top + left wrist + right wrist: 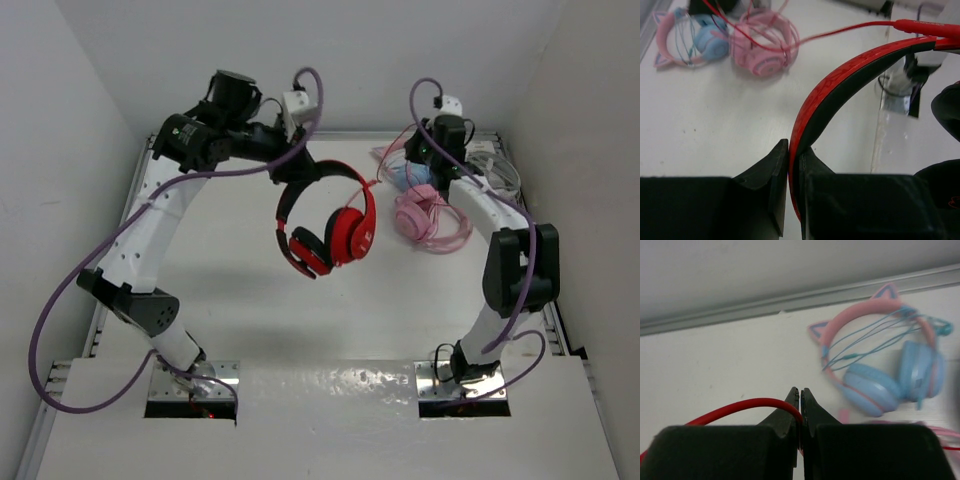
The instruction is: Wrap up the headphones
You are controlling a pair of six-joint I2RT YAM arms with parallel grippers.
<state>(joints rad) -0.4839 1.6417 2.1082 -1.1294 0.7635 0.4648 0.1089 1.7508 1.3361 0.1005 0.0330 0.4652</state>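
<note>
The red headphones (335, 230) hang above the middle of the table, ear cups down. My left gripper (292, 172) is shut on their black-and-red headband (840, 85); in the left wrist view the band passes between the closed fingers of that gripper (794, 156). Their thin red cable (840, 31) runs from the headband's end off to the back right. My right gripper (440, 160) is over the back right corner, shut on that cable (740, 409), which curves in from the left and is pinched at the gripper's tips (801, 401).
Pink headphones (428, 218) lie at the back right, below the right wrist. Pink-and-blue cat-ear headphones (880, 355) lie beside them near the back wall rail. A grey-white bundle (497, 168) sits in the far right corner. White walls close in the table.
</note>
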